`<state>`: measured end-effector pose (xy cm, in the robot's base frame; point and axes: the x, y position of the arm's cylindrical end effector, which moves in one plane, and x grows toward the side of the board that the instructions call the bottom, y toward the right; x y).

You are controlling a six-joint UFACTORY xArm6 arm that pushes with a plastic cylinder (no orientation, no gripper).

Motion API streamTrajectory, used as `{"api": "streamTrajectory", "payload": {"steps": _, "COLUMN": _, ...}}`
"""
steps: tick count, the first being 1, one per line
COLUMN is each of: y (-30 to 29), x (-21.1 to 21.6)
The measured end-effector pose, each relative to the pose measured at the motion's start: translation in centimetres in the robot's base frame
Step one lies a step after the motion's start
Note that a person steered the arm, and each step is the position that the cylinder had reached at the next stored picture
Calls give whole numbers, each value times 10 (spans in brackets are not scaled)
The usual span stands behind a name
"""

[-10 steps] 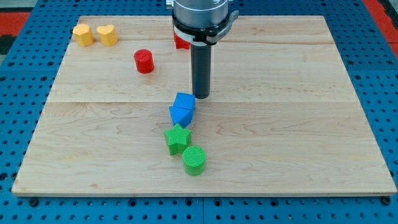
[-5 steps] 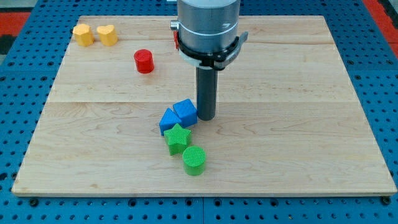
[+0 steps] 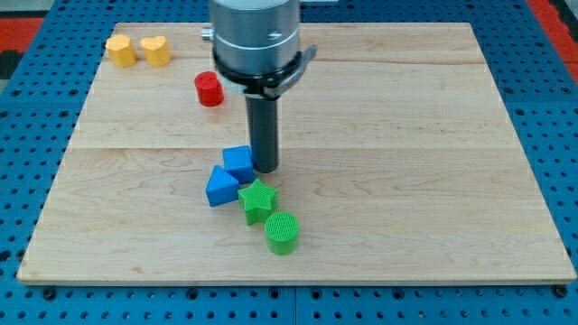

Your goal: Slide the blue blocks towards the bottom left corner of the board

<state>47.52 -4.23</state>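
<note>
Two blue blocks lie near the board's middle: a blue cube [image 3: 238, 162] and, touching it at its lower left, a blue triangular block [image 3: 220, 186]. My tip [image 3: 265, 168] stands right against the cube's right side. A green star [image 3: 257, 199] sits just below my tip and right of the triangular block. A green cylinder [image 3: 282, 232] lies below the star.
A red cylinder [image 3: 209, 88] stands toward the view's top, left of the rod. Two yellow blocks [image 3: 120, 50] [image 3: 155, 50] sit at the top left corner. The wooden board [image 3: 433, 181] lies on a blue pegboard.
My tip has moved to the view's left and slightly down, pushing both blue blocks left. The triangular block slid down-left to the upper left of the green star. A red block behind the arm is hidden now.
</note>
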Motion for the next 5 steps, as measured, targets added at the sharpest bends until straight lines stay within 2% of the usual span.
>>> {"api": "streamTrajectory", "payload": {"steps": 3, "y": -64, "x": 59}}
{"api": "streamTrajectory", "payload": {"steps": 4, "y": -114, "x": 75}}
{"api": "streamTrajectory", "payload": {"steps": 5, "y": -69, "x": 93}}
